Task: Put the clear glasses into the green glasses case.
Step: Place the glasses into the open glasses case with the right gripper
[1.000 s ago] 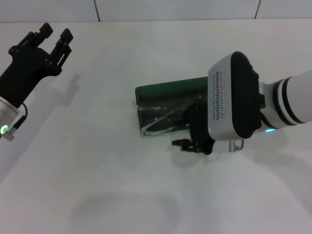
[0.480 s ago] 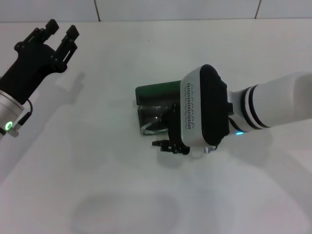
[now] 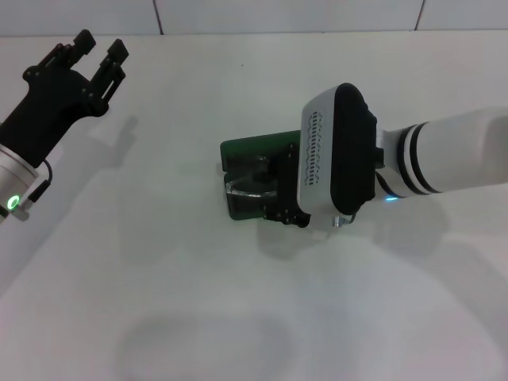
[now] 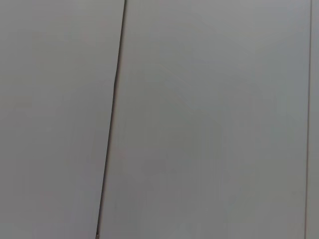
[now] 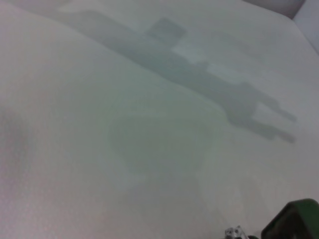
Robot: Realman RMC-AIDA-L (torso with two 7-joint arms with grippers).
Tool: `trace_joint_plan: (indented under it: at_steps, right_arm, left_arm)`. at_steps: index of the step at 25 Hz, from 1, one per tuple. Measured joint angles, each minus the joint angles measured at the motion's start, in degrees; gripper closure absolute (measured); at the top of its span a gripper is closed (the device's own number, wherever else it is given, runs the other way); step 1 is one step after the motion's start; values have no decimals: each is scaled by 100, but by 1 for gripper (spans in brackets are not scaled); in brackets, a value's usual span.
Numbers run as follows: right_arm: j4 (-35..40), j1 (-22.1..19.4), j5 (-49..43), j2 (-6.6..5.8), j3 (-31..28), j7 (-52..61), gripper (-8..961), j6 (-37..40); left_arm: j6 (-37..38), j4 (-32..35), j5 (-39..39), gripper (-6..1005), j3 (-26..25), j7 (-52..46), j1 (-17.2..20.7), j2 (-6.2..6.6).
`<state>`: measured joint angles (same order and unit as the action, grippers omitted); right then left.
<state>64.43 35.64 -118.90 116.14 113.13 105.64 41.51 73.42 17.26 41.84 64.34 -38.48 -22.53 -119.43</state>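
The green glasses case [image 3: 252,149] lies open in the middle of the white table, lid standing at the back; one green corner of it [image 5: 295,219] shows in the right wrist view. The clear glasses [image 3: 241,189] lie inside the case's dark tray, seen as pale glints at its left end. My right gripper [image 3: 279,194] sits low over the tray's right part and front edge, hiding the rest of the glasses. My left gripper [image 3: 91,57] hangs raised at the far left, open and empty, well away from the case.
The right arm's white and black wrist housing [image 3: 335,157] covers the case's right end. White table [image 3: 182,302] stretches all around the case. The left wrist view holds only grey wall panels [image 4: 209,119] with a dark seam.
My right gripper has moved from the table in front of the case leftward, then back over the case's tray. The left gripper barely moved and now holds still.
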Motion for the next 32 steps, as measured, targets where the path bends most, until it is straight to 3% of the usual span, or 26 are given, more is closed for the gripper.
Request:
trace_joint_plan:
  at_steps: [3,8,12,18,32]
  right_arm:
    - [242,-114,-5,-40,-56,0,496,222]
    - [904,-567,-327,-32,-631,-30,492,929]
    - [1123,-790,-441,-35,-923,-34,488,978]
    - [739,-610,-449,-26,-1113,-22,482,974]
    - [260,-278,-418,-2,-814,-12,469,990]
  left_arm:
    - [-4,2,0,484,-7,-1,-2,-1]
    - [-4,2,0,484,-15,-2,3,4]
    - [-5,7,0,484,-31,-2,1,7]
    - [-4,7,0,483,-11,-2,-92,5]
    - [-3,3,0,483,-9,-10,-104,-11]
